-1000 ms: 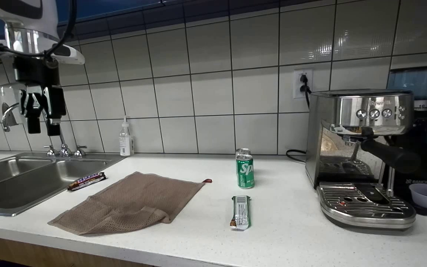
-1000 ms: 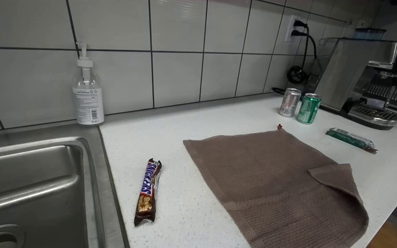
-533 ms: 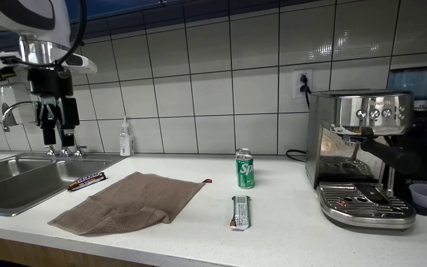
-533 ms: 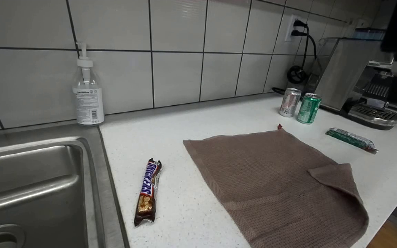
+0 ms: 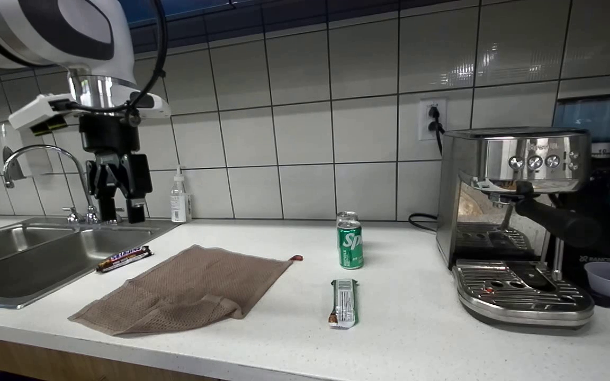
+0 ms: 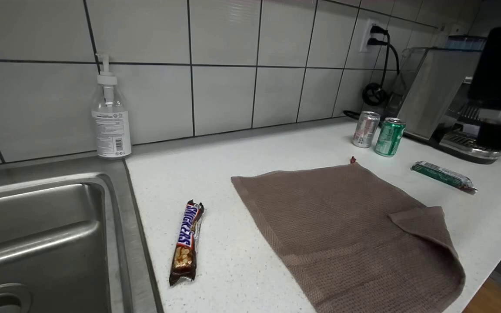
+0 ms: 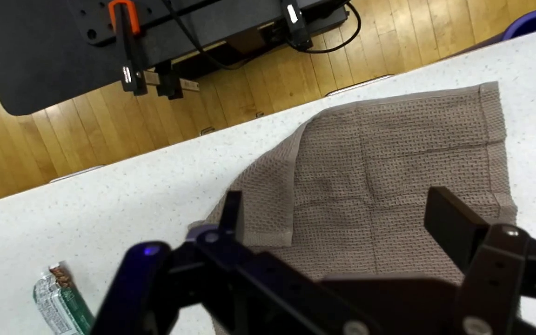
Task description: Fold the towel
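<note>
The claw point(image 5: 122, 212) is wide apart. The counter point(image 5: 284, 328) has room right of the towel point(image 5: 209, 278), by the near edge.

Free from above, obstacles at the sides

Free air lay between tool point(image 5: 122, 210) and the towel point(image 5: 207, 280) below. Bare tabletop point(image 5: 289, 312) ran from towel to green-wrapped bar point(image 5: 344, 302). Green can point(image 6: 390, 137) and silver can point(image 6: 366, 129) stood upright near the towel; espresso machine point(image 5: 495, 211) well apart. Snickers bar point(image 6: 185, 243) lay in the strip between towel and sink point(image 6: 128, 234).
</note>
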Available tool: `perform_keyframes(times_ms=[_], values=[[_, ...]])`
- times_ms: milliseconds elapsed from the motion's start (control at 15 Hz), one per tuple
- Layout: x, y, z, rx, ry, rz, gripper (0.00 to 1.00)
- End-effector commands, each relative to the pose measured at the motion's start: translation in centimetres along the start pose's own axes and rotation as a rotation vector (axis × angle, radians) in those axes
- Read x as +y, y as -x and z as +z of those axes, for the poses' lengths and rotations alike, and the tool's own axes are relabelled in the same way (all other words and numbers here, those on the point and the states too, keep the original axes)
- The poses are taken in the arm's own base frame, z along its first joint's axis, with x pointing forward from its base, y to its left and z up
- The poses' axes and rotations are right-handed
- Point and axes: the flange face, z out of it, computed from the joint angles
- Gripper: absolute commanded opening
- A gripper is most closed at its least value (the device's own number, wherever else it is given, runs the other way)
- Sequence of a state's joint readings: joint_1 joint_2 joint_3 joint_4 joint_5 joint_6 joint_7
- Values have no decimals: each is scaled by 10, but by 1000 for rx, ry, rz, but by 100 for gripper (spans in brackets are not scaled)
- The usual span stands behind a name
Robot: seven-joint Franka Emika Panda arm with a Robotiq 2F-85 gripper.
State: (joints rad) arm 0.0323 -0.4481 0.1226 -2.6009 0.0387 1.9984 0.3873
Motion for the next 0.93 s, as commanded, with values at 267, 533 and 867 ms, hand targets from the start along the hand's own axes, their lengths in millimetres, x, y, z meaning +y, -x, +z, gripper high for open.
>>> perform_keyframes(times_ms=[267, 533, 867], values=[[2, -31, 46, 30, -3, -45, 100], [-5, -45, 72, 21, -5, -76, 100], [-11, -60, 104, 12, 6, -101, 100]])
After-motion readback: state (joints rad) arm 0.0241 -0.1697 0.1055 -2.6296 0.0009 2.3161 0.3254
